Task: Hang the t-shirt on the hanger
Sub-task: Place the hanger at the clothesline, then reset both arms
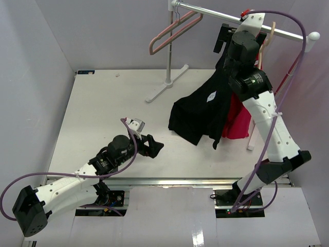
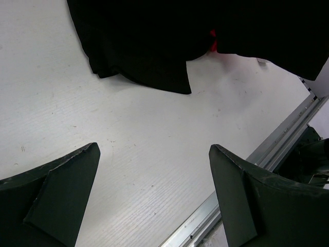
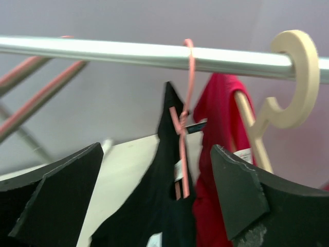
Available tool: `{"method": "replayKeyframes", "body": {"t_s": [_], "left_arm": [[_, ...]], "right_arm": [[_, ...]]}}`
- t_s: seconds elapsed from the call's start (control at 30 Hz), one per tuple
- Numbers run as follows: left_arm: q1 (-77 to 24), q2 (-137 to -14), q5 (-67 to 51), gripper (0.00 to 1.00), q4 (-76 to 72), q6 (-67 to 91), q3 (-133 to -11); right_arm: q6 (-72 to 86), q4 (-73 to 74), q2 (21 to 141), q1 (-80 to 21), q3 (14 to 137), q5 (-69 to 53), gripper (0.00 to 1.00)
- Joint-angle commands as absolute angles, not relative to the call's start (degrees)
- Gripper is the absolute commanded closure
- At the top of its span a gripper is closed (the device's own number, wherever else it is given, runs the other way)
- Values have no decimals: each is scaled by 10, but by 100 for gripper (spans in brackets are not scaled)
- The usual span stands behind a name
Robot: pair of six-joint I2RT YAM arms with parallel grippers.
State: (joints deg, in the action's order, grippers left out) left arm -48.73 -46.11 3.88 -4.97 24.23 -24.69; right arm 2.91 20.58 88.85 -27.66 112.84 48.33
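Observation:
The black t-shirt (image 1: 205, 110) with a small white mark hangs below the rail, and its lower part is draped on the table. In the right wrist view the salmon-pink wire hanger (image 3: 188, 82) is hooked over the rail. Its twisted neck runs down into the collar of the t-shirt (image 3: 154, 206). My right gripper (image 3: 155, 148) is open and empty, just in front of the hanger's neck, not touching it. My left gripper (image 1: 154, 146) is open and empty low over the table near the front edge (image 2: 154, 146). The t-shirt's hem (image 2: 154, 46) lies beyond it.
The metal rail (image 1: 216, 13) also carries dusty-pink hangers (image 1: 172, 33) on the left and a pale wooden hanger (image 3: 288, 77) with a red shirt (image 1: 236, 121) right beside the black one. The rack's foot (image 1: 164, 87) stands mid-table. The table's front metal edge (image 2: 247, 175) is close to the left gripper.

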Motion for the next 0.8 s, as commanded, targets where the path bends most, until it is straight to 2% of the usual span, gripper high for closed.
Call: {"method": "replayKeyframes", "body": {"t_s": [0.0, 0.27, 0.33, 0.57, 0.77], "left_arm": [[-490, -454, 35, 2, -62, 236, -245], [-490, -440, 40, 2, -61, 234, -244], [-490, -430, 44, 2, -61, 233, -241], [-491, -399, 52, 2, -65, 230, -231], [-490, -362, 94, 2, -63, 233, -218]], "right_arm": [[65, 293, 831, -291, 1137, 375, 10], [110, 243, 694, -339, 940, 148, 10], [107, 224, 681, -359, 904, 147, 10], [68, 187, 659, -563, 784, 308, 10], [108, 97, 559, -613, 610, 272, 10]]}}
